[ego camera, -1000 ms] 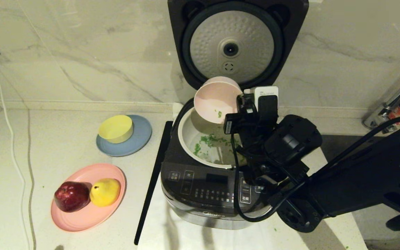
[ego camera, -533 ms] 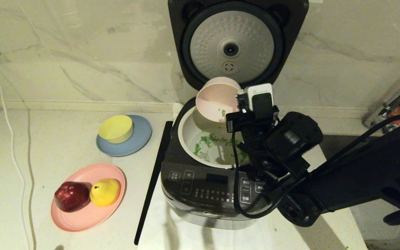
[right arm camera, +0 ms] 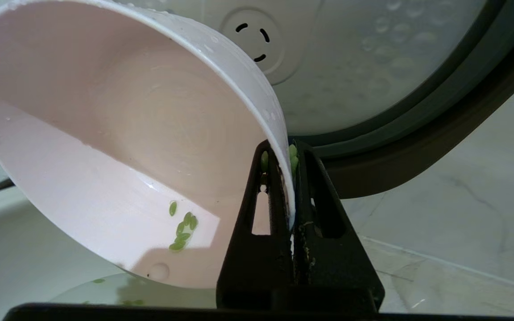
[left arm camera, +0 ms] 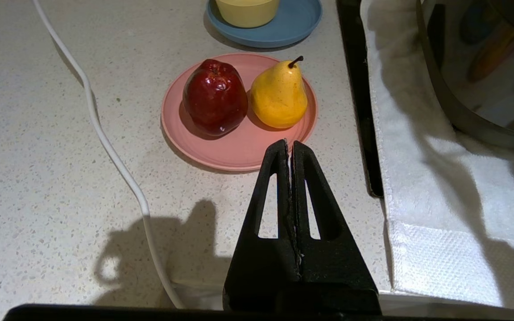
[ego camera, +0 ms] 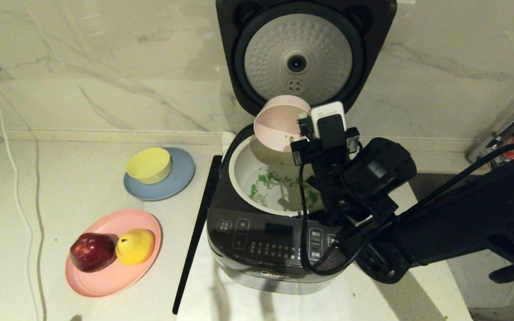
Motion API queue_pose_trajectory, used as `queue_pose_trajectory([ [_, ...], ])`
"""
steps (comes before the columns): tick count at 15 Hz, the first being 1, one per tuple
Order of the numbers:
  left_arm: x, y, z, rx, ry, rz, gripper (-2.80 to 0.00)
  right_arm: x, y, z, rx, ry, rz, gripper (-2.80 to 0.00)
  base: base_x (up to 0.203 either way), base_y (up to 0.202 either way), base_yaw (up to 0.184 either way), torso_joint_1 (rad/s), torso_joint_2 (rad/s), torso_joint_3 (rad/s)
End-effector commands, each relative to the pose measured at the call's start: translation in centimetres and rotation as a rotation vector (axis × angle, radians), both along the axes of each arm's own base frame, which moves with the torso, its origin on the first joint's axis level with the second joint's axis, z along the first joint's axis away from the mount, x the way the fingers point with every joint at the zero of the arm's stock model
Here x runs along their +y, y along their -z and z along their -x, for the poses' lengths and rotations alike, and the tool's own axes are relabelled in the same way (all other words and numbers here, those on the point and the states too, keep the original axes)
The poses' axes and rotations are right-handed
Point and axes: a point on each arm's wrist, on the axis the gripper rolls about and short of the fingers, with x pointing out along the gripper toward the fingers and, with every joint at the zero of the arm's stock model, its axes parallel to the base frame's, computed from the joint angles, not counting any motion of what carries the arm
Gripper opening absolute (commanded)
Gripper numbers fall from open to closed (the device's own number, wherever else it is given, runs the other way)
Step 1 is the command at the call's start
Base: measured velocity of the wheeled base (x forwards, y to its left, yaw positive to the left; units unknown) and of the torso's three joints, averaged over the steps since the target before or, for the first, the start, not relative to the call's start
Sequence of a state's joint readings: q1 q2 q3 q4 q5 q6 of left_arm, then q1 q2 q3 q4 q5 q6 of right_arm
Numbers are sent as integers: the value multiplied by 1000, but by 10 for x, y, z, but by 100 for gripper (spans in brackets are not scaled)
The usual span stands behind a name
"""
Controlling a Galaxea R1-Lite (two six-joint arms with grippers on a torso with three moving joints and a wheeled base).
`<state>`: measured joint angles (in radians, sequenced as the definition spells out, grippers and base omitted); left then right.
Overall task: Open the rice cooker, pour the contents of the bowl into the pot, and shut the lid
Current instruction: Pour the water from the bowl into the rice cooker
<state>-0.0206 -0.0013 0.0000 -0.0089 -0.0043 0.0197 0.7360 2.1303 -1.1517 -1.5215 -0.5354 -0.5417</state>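
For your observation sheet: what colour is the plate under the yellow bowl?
Blue: the plate under the yellow bowl shows best in the head view.

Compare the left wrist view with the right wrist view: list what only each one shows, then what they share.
Only the left wrist view: the shut, empty left hand over the counter, the pink plate with a red apple and a yellow pear, the blue plate under the yellow bowl, a white cable and a white towel.

Only the right wrist view: the right hand shut on the rim of the tilted bowl, a few green grains stuck inside it, and the lid underside.

Shared: only the rice cooker, seen from different sides.
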Motion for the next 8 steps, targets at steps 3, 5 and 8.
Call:
queue_pose_trajectory([
  [3, 0, 3, -1, 9, 0, 0, -280, 1, 1, 0, -8, 23, 36, -280, 0, 0, 0, 0, 0, 0],
  [5, 0, 3, -1, 9, 0, 0, -280, 2, 3, -1, -5, 29, 53, -280, 0, 0, 0, 0, 0, 0],
  [8, 0, 3, -1, 9, 1, 0, -280, 2, 5, -1, -2, 39, 79, -280, 0, 0, 0, 0, 0, 0],
])
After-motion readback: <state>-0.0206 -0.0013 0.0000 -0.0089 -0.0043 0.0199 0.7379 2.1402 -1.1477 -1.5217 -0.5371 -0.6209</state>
